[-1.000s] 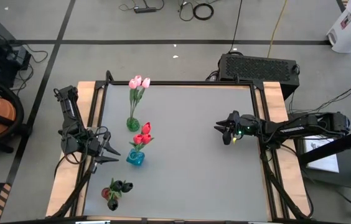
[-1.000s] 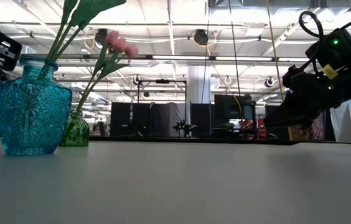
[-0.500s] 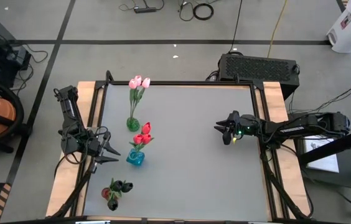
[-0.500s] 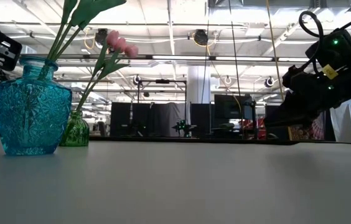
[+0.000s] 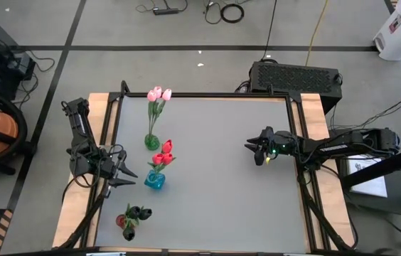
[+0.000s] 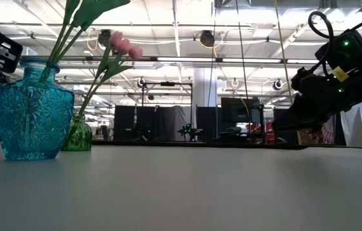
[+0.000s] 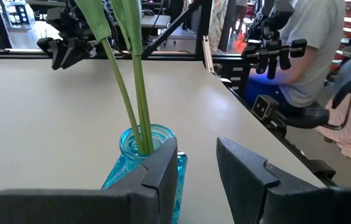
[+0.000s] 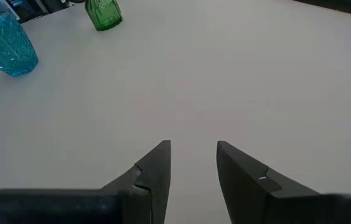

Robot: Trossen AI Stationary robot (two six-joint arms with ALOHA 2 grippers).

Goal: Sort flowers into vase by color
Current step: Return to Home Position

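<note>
Pink tulips [image 5: 159, 94] stand with their stems in a green vase [image 5: 151, 141], red tulips [image 5: 165, 151] in a blue vase [image 5: 154, 180], black tulips [image 5: 138, 212] in a red vase [image 5: 126, 226] near the table's near edge. My left gripper [image 5: 129, 177] hovers open just left of the blue vase [image 7: 139, 171], touching nothing. My right gripper [image 5: 255, 151] hangs open over the table's right part, far from the vases [image 8: 104, 14].
The grey table top [image 5: 222, 192] lies between wooden side rails [image 5: 317, 121]. A black box [image 5: 294, 75] sits behind the far edge. A seated person [image 7: 312, 56] shows beyond the table in the left wrist view. Open surface spreads through the middle and right.
</note>
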